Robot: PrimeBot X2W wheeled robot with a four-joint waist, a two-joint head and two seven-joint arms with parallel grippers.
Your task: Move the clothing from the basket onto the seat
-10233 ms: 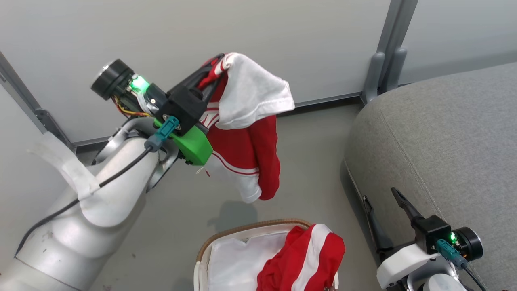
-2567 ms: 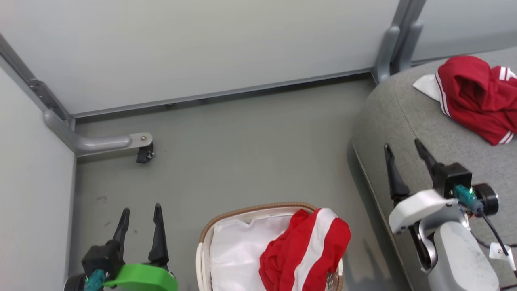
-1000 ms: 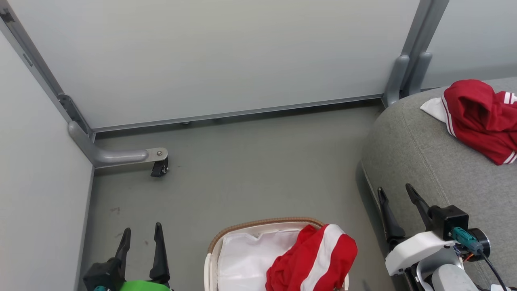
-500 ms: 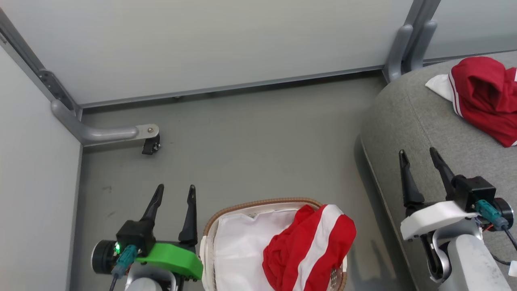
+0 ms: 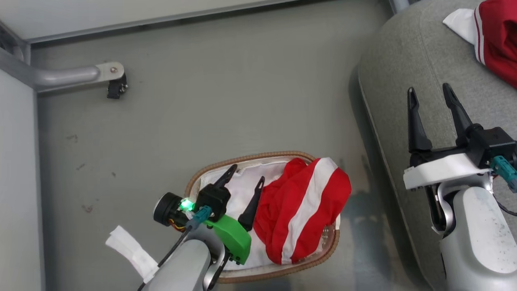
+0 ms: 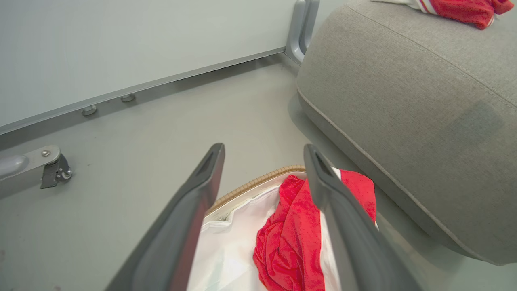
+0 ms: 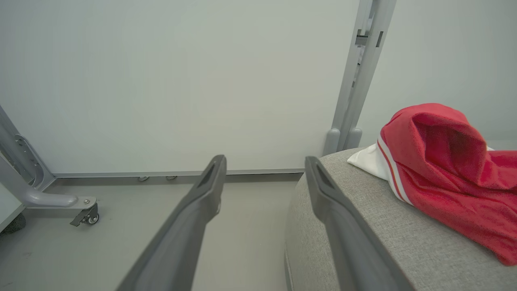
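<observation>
A red garment with a broad white band lies bunched in the right half of the basket, draped over its right rim; the white liner shows on the left. My left gripper hangs open above the liner, just left of that garment, touching nothing. Looking along its fingers in the left wrist view, the garment sits below the gripper. A second red garment with thin white stripes rests on the grey seat. My right gripper stands open and empty over the seat's edge.
The basket stands on grey floor close to the seat's rounded corner. A partition foot with a caster juts out at the far left. Pale wall panels and a grey post close off the back.
The head camera has tilted down. My left gripper has swung from the floor left of the basket to above its liner, still open. The right gripper stays open by the seat.
</observation>
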